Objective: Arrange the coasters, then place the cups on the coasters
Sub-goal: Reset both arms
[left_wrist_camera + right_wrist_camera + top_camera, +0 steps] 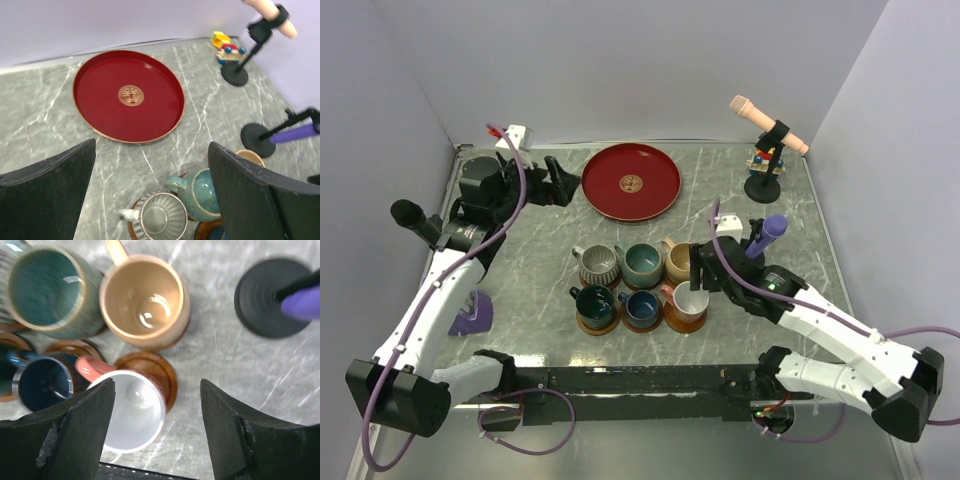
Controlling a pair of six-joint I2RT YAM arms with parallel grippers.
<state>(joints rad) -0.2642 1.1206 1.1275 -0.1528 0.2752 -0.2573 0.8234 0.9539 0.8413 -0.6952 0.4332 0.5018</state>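
We show the right end effector [159, 432] spread above the terracotta-pink cup [132, 417], which stands clear of its fingers on a coaster [160, 372], jaws presumably wide to leave the cup standing free; the left end effector [152, 197], likewise spread, grips nothing.

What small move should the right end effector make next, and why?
Probably lift the right end effector straight up: its jaws stand open above the pink cup, which already sits on its coaster, so rising keeps clear of the rim without nudging the beige cup.
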